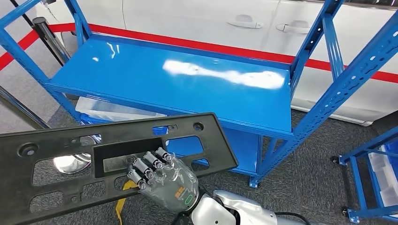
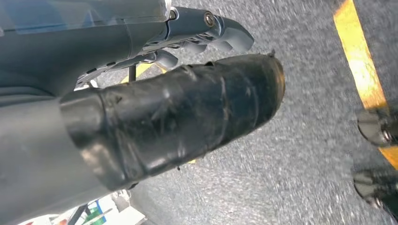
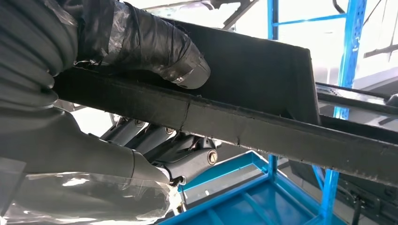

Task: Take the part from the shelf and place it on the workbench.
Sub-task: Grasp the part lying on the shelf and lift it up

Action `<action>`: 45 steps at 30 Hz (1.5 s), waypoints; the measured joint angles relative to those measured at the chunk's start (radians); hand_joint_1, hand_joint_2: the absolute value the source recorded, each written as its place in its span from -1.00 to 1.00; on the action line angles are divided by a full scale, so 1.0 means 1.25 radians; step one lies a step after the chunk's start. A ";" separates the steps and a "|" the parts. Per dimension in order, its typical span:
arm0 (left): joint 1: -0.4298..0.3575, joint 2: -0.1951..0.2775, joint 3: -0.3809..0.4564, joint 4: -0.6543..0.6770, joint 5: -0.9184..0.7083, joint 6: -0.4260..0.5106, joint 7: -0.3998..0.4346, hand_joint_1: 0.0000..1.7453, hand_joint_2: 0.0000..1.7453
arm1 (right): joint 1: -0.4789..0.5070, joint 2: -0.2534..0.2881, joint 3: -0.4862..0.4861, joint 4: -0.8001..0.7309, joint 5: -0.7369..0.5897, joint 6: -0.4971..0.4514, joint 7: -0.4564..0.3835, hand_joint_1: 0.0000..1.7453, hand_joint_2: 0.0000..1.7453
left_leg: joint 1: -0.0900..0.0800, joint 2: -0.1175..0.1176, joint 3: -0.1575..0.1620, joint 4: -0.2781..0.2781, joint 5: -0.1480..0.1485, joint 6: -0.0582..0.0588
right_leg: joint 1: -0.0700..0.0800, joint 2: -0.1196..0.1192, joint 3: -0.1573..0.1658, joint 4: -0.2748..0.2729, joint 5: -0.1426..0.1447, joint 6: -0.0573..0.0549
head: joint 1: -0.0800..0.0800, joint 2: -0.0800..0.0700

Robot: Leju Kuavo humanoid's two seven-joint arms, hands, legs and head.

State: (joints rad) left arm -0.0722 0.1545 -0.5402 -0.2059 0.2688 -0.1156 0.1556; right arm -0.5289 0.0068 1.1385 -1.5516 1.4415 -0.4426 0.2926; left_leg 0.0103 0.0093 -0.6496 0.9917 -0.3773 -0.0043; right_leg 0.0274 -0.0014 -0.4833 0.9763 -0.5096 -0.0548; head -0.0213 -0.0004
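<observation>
The part [image 1: 108,154] is a long black plastic panel with several cut-outs. It hangs in front of the blue shelf [image 1: 187,79], off its board and overlapping the front edge in the head view. My right hand [image 1: 162,176] grips it from below near the middle. In the right wrist view the taped black thumb [image 3: 159,47] presses one side of the part's edge [image 3: 281,136] and the fingers [image 3: 155,140] clamp the other side. My left hand [image 2: 141,117] hangs over the grey floor, thumb and fingers [image 2: 206,33] apart, holding nothing.
A white car [image 1: 211,18] and a red barrier belt lie behind the shelf. A clear plastic bin [image 1: 108,110] sits on the lower level. A second blue rack [image 1: 371,173] stands at the right. A yellow line [image 2: 361,61] runs across the carpet.
</observation>
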 joint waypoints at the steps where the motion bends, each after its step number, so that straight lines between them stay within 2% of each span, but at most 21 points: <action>1: 0.000 0.000 -0.002 0.000 0.000 0.000 0.000 -1.00 -1.00 | 0.000 0.000 0.000 0.001 -0.003 0.000 0.000 1.00 1.00 | 0.000 -0.001 -0.006 0.002 -0.003 -0.004 | -0.003 0.000 -0.006 -0.007 0.012 0.001 | 0.001 0.000; 6: 0.001 -0.002 -0.004 0.001 0.004 -0.001 -0.002 -1.00 -1.00 | -0.001 0.005 0.000 0.010 -0.035 0.006 -0.004 1.00 1.00 | 0.008 -0.004 -0.050 0.170 -0.140 -0.026 | -0.015 0.011 -0.055 0.001 0.047 0.000 | -0.003 0.000; 8: 0.000 -0.002 -0.004 0.001 0.007 -0.001 -0.003 -1.00 -1.00 | -0.002 0.008 0.000 0.014 -0.049 0.009 -0.008 1.00 1.00 | 0.011 -0.006 -0.026 0.183 -0.117 -0.033 | -0.019 0.021 -0.083 0.022 0.052 0.006 | -0.005 0.000; 11: -0.002 -0.003 -0.005 0.001 0.012 -0.001 -0.005 -1.00 -1.00 | -0.006 0.015 0.000 0.015 -0.058 0.016 -0.010 1.00 1.00 | 0.022 -0.042 0.058 0.081 -0.098 -0.044 | -0.022 0.039 -0.124 0.051 0.060 0.020 | -0.006 0.000; 13: 0.000 -0.004 -0.005 0.001 0.014 -0.001 -0.006 -1.00 -1.00 | -0.012 0.023 0.000 0.016 -0.063 0.019 -0.010 1.00 1.00 | 0.023 -0.061 0.078 0.044 -0.113 -0.039 | -0.020 0.053 -0.142 0.060 0.071 0.030 | -0.006 0.000; 15: 0.001 -0.006 -0.007 0.001 0.016 -0.002 -0.007 -1.00 -1.00 | -0.015 0.026 0.000 0.018 -0.065 0.021 -0.010 1.00 1.00 | 0.024 -0.046 0.065 0.047 -0.106 -0.028 | -0.019 0.069 -0.155 0.062 0.082 0.039 | -0.005 0.000; 17: 0.000 -0.005 -0.007 0.001 0.017 -0.002 -0.009 -1.00 -1.00 | -0.014 0.027 0.001 0.021 -0.067 0.023 -0.010 1.00 1.00 | 0.025 -0.027 0.050 0.051 -0.097 -0.014 | -0.020 0.058 -0.174 0.088 0.055 0.046 | -0.001 0.000; 20: 0.004 -0.003 -0.007 0.001 0.019 -0.002 -0.010 -1.00 -1.00 | -0.016 0.030 0.002 0.022 -0.069 0.025 -0.011 1.00 1.00 | 0.018 0.001 0.031 0.051 -0.082 0.001 | -0.021 0.014 -0.212 0.223 -0.052 0.054 | 0.005 0.000; 22: 0.004 -0.003 -0.007 0.001 0.019 -0.002 -0.011 -1.00 -1.00 | -0.018 0.032 0.003 0.023 -0.071 0.026 -0.011 1.00 1.00 | 0.009 0.018 0.019 0.051 -0.071 0.003 | -0.020 0.003 -0.207 0.285 -0.071 0.051 | 0.005 0.000; 24: 0.002 -0.003 -0.007 0.001 0.020 -0.002 -0.011 -1.00 -1.00 | -0.019 0.033 0.003 0.023 -0.072 0.029 -0.011 1.00 1.00 | -0.002 0.030 0.007 0.050 -0.060 0.004 | -0.012 -0.001 -0.151 0.247 -0.037 0.036 | 0.005 0.000; 27: -0.001 -0.009 -0.007 -0.001 0.020 -0.002 -0.012 -1.00 -1.00 | -0.027 0.038 0.003 0.021 -0.077 0.032 -0.011 1.00 1.00 | -0.011 0.048 0.003 0.039 -0.038 0.002 | 0.017 -0.035 -0.009 0.065 -0.026 -0.007 | 0.004 0.000; 29: -0.001 -0.011 -0.008 -0.001 0.021 -0.002 -0.013 -1.00 -1.00 | -0.035 0.044 0.003 0.021 -0.081 0.036 -0.011 1.00 1.00 | -0.009 0.063 0.007 0.023 -0.019 -0.001 | 0.027 -0.047 0.022 0.003 -0.025 -0.017 | 0.005 0.000; 31: -0.001 -0.010 -0.008 -0.001 0.022 -0.002 -0.013 -1.00 -1.00 | -0.039 0.046 0.004 0.020 -0.086 0.042 -0.010 1.00 1.00 | -0.009 0.069 0.010 0.002 -0.004 -0.003 | 0.025 -0.035 0.015 -0.022 0.012 -0.023 | 0.007 0.000; 32: -0.001 -0.009 -0.008 -0.001 0.023 -0.002 -0.013 -1.00 -1.00 | -0.040 0.046 0.004 0.020 -0.089 0.045 -0.010 1.00 1.00 | -0.011 0.060 0.004 0.006 -0.019 -0.006 | 0.021 -0.028 0.010 -0.038 0.031 -0.027 | 0.008 0.000; 35: 0.001 -0.009 -0.009 -0.001 0.027 -0.003 -0.012 -1.00 -1.00 | -0.043 0.050 0.006 0.019 -0.096 0.052 -0.010 1.00 1.00 | -0.007 0.012 -0.027 0.115 -0.135 -0.022 | 0.009 -0.005 -0.028 -0.047 0.073 -0.023 | 0.007 0.000; 36: 0.003 -0.009 -0.009 -0.001 0.027 -0.003 -0.012 -1.00 -1.00 | -0.043 0.051 0.007 0.019 -0.097 0.054 -0.010 1.00 1.00 | -0.004 0.005 -0.031 0.163 -0.156 -0.028 | 0.006 0.003 -0.046 -0.038 0.080 -0.017 | 0.007 0.000; 38: 0.003 -0.007 -0.009 -0.001 0.028 -0.003 -0.012 -1.00 -1.00 | -0.044 0.052 0.008 0.019 -0.100 0.058 -0.010 1.00 1.00 | 0.002 0.000 -0.017 0.209 -0.133 -0.039 | -0.001 0.021 -0.086 -0.011 0.090 -0.007 | 0.007 0.000; 40: 0.001 -0.005 -0.009 -0.001 0.029 -0.002 -0.012 -1.00 -1.00 | -0.045 0.053 0.009 0.019 -0.105 0.061 -0.010 1.00 1.00 | 0.010 -0.017 0.033 0.164 -0.098 -0.051 | -0.011 0.038 -0.130 0.024 0.098 0.004 | 0.006 0.000; 41: 0.000 -0.005 -0.009 -0.001 0.029 -0.002 -0.012 -1.00 -1.00 | -0.046 0.054 0.010 0.018 -0.107 0.062 -0.010 1.00 1.00 | 0.013 -0.037 0.067 0.118 -0.106 -0.055 | -0.012 0.046 -0.150 0.041 0.101 0.009 | 0.005 0.000; 43: -0.001 -0.005 -0.009 -0.001 0.030 -0.001 -0.013 -1.00 -1.00 | -0.049 0.057 0.010 0.016 -0.109 0.064 -0.009 1.00 1.00 | 0.017 -0.068 0.105 0.056 -0.141 -0.046 | -0.011 0.061 -0.172 0.064 0.110 0.017 | 0.005 0.000; 45: 0.001 -0.006 -0.009 -0.001 0.033 0.000 -0.013 -1.00 -1.00 | -0.052 0.058 0.011 0.014 -0.109 0.068 -0.005 1.00 1.00 | 0.017 -0.061 0.105 0.045 -0.143 -0.022 | -0.008 0.074 -0.180 0.067 0.124 0.023 | 0.007 0.000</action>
State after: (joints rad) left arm -0.0714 0.1475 -0.5517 -0.2070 0.3101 -0.1159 0.1397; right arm -0.5933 0.0797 1.1521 -1.5344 1.3056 -0.3574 0.2858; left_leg 0.0321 -0.0674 -0.5183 1.0482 -0.5555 -0.0317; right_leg 0.0179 0.0915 -0.7079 1.0602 -0.3551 -0.0261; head -0.0127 -0.0002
